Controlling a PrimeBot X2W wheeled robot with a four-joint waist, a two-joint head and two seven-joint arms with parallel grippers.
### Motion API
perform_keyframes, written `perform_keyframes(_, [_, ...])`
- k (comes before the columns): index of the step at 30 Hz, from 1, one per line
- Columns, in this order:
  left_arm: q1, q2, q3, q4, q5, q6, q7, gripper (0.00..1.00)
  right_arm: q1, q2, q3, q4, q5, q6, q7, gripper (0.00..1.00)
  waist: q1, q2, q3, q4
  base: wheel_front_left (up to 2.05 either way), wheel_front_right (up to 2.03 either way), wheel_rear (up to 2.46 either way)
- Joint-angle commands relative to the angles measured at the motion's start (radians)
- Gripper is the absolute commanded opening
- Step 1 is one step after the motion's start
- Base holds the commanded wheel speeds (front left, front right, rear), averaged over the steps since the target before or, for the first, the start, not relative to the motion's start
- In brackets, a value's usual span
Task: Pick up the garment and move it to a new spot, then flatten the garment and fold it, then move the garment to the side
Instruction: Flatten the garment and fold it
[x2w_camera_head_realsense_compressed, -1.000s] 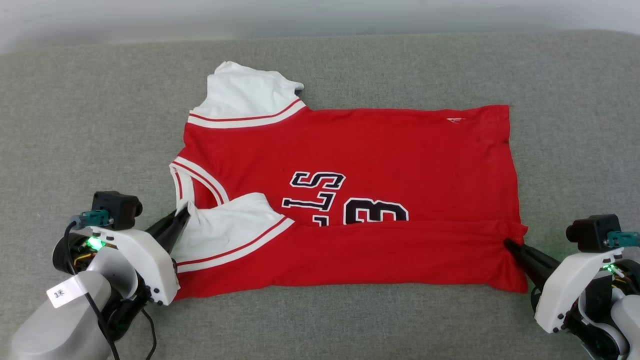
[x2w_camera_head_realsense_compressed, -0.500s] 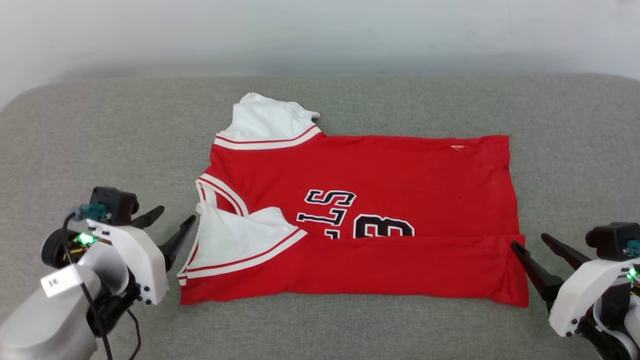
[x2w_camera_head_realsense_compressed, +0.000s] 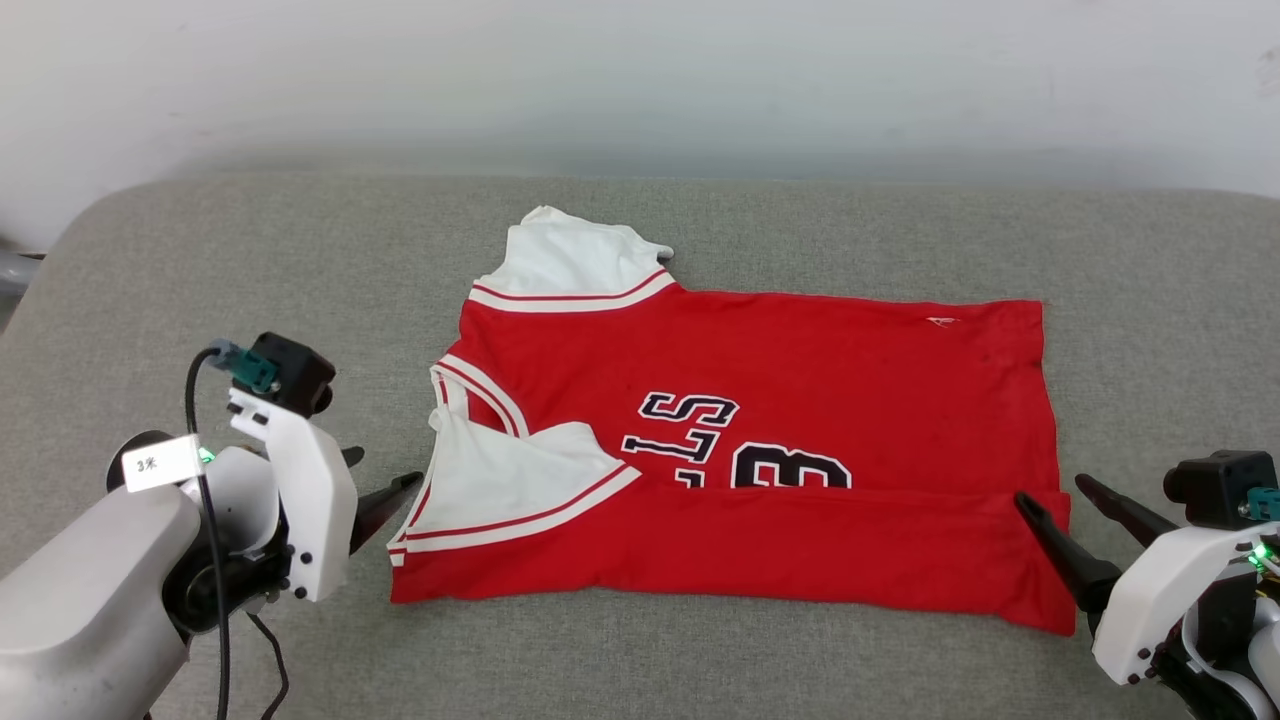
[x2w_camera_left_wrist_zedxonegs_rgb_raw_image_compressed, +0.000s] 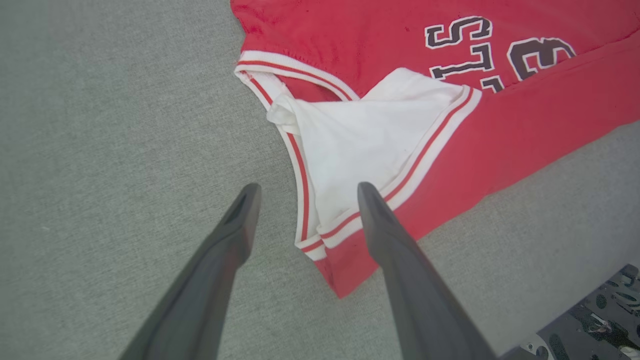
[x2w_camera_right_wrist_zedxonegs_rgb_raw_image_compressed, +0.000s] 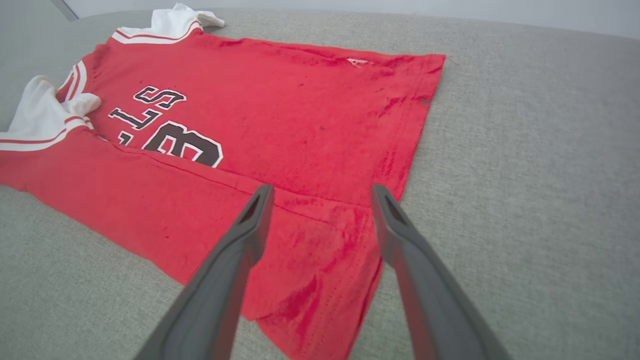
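- Left: left gripper (x2w_camera_head_realsense_compressed: 386, 466) has its fingers spread with nothing between them, low over the fabric-covered bench (x2w_camera_head_realsense_compressed: 250, 260), just beside the collar-end corner of the garment (x2w_camera_head_realsense_compressed: 760, 400). In the wrist view one finger lies across the striped sleeve trim; contact cannot be told. Risk: a finger catching that trim would drag the corner out of line.
- Near sleeve (x2w_camera_head_realsense_compressed: 520, 470): white, turned in over the chest, bunched at the collar. Risk: the lump gets trapped under the next fold, giving an uneven stack.
- Far sleeve (x2w_camera_head_realsense_compressed: 570, 260): sticks out past the back edge, rumpled. Risk: it stays outside the package unless tucked in.
- Centre: the garment lies crosswise mid-bench, its near long edge turned up over the letters as a band (x2w_camera_head_realsense_compressed: 800, 540). The band is loose and unpinned, so jersey cloth may creep back open.
- Right: right gripper (x2w_camera_head_realsense_compressed: 1050, 489) is also spread and empty, fingers either side of the hem corner (x2w_camera_head_realsense_compressed: 1050, 600), which is wrinkled. Risk: a low sweep there would peel the band up.
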Motion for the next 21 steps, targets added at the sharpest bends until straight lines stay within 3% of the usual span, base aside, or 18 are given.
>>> perform_keyframes(1, [-0.017,0.000,-0.004,-0.003,-0.013,0.000,0.019,1.00,0.013,0.007,-0.006,-0.007,-0.007,-0.001,0.003,1.00,0.0001,0.0000,0.004,0.001,0.00,0.00,0.00])
perform_keyframes(11, [-0.046,-0.016,-0.070,0.055,-0.045,0.001,0.219,1.00,-0.011,0.023,-0.018,-0.038,-0.027,-0.001,0.039,1.00,0.0001,0.0000,0.037,-0.018,0.00,0.00,0.00])
perform_keyframes(21, [-0.038,-0.054,-0.122,0.141,-0.065,0.000,0.253,1.00,-0.040,0.036,-0.007,-0.029,-0.039,-0.001,0.039,1.00,0.0001,0.0000,0.081,-0.048,0.00,0.00,0.00])
